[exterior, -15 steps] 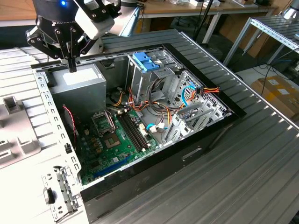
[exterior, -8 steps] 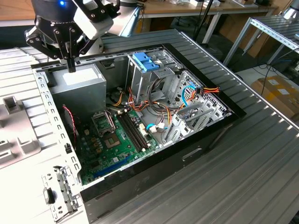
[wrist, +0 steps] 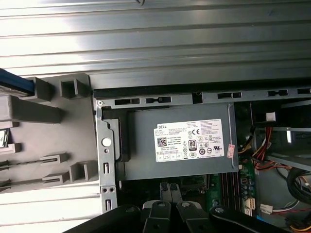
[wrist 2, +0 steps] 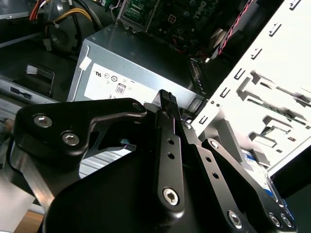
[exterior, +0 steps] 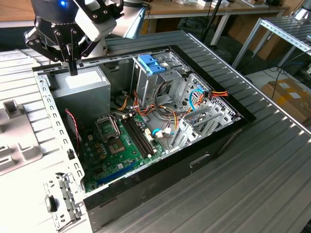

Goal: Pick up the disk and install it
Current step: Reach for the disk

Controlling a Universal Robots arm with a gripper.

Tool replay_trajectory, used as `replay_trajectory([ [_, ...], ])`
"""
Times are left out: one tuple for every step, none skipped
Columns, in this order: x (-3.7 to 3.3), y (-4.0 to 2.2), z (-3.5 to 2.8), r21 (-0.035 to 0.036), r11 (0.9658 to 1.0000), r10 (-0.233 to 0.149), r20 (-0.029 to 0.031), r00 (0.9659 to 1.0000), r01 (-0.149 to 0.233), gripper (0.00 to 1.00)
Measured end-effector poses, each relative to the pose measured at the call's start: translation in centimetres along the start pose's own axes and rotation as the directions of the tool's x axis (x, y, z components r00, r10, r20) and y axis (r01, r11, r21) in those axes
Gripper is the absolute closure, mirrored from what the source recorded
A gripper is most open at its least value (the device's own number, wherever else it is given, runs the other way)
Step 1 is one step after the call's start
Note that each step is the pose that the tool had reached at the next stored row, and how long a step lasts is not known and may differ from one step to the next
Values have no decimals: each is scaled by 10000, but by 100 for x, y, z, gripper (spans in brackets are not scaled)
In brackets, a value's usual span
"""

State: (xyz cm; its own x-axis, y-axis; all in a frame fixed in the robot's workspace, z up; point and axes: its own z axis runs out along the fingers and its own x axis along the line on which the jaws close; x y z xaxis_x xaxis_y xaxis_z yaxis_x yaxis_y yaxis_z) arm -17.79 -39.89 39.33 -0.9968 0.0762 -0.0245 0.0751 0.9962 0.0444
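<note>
The disk shows as a blue edge (wrist: 14,82) lying in a grey moulded holder (wrist: 53,111) beside the open computer case (exterior: 146,121); a light-blue flat piece (wrist 2: 257,170) past the case's white frame looks like the same disk. My gripper (exterior: 73,68) hangs just above the grey power supply (exterior: 80,85) at the case's corner on the exterior view's left. Its two black fingers are pressed together with nothing between them, seen in both wrist views (wrist 2: 167,99) (wrist: 170,189). It is apart from the disk.
Inside the case lie a green motherboard (exterior: 121,145), bundled cables (exterior: 160,116) and a metal drive cage (exterior: 160,82) topped by a blue plastic bracket (exterior: 152,64). The case's white side frame (exterior: 53,145) borders the holder. Ribbed metal table (exterior: 243,184) surrounds everything.
</note>
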Motion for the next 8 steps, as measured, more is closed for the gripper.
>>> replay_trajectory([
  [2, 0, 0, 0, 10000, 0, 0, 10000, 0, 89],
  [4, 0, 0, 0, 10000, -1, 0, 10000, 1, 89],
  [6, 0, 0, 1, 10000, 0, 0, 10000, 0, 89],
  [9, -1, 0, 0, 10000, 0, 0, 10000, 0, 89],
  [11, -1, 0, 0, 10000, -1, 0, 10000, 1, 89],
  [13, -1, 0, 0, 10000, 0, 0, 10000, 0, 89],
  [16, -1, 0, 0, 10000, 0, 0, 10000, 0, 89],
  [18, -1, -1, 0, 10000, -1, 0, 10000, 1, 89],
])
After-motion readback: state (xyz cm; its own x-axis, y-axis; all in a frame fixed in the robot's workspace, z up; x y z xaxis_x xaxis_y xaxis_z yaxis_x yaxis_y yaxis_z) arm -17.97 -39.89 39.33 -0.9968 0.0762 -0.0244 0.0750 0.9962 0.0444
